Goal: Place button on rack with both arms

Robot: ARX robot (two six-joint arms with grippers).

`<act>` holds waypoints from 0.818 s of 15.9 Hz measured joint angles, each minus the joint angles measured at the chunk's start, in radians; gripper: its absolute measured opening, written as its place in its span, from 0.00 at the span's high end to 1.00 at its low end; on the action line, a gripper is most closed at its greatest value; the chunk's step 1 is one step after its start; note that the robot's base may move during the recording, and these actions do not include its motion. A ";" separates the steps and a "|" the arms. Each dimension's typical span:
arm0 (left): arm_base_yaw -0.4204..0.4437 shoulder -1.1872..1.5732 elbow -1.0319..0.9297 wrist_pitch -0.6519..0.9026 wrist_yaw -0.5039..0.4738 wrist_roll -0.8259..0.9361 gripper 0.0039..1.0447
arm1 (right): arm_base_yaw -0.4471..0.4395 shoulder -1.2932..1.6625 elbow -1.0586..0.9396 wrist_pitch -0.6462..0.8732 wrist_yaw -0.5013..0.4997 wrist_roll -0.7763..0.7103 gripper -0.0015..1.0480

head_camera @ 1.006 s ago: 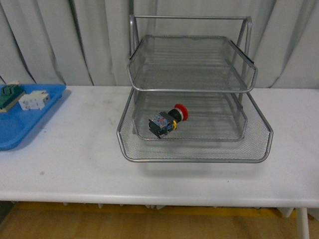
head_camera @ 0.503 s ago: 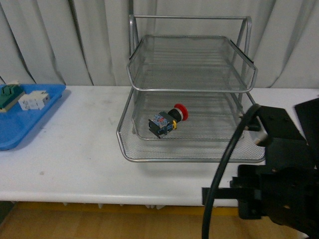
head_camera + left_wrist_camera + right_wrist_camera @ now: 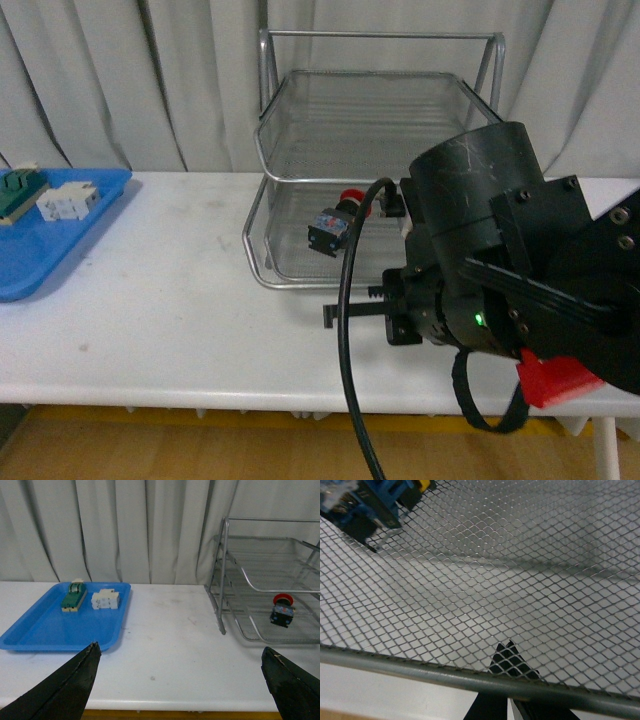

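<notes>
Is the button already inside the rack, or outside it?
Inside. The button lies on its side on the mesh of the rack's middle tier.

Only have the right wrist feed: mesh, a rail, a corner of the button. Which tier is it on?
Observer: In the front view the button lies on its side on a lower tier of the rack, under the top tray. I cannot tell which lower tier.
Operator: Left arm near it?
Observer: No. The left gripper is open and empty, well short of the rack, facing bare table.
Operator: Anything else out there?
Observer: A blue tray sits on the table away from the rack, holding a green switch and a white block.
</notes>
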 joint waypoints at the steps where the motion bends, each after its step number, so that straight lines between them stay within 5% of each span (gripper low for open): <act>1: 0.000 0.000 0.000 0.000 0.000 0.000 0.06 | -0.007 0.031 0.061 -0.009 0.015 -0.023 0.98; 6: 0.000 0.000 0.000 0.000 0.000 0.000 0.06 | -0.051 0.180 0.316 -0.045 0.047 -0.079 0.98; 12: 0.000 0.000 0.000 0.000 0.000 0.000 0.06 | -0.112 -0.254 -0.120 0.172 -0.135 0.030 0.94; 13: 0.000 0.000 0.000 0.000 0.000 0.000 0.06 | -0.116 -0.283 -0.188 0.376 -0.057 0.010 0.94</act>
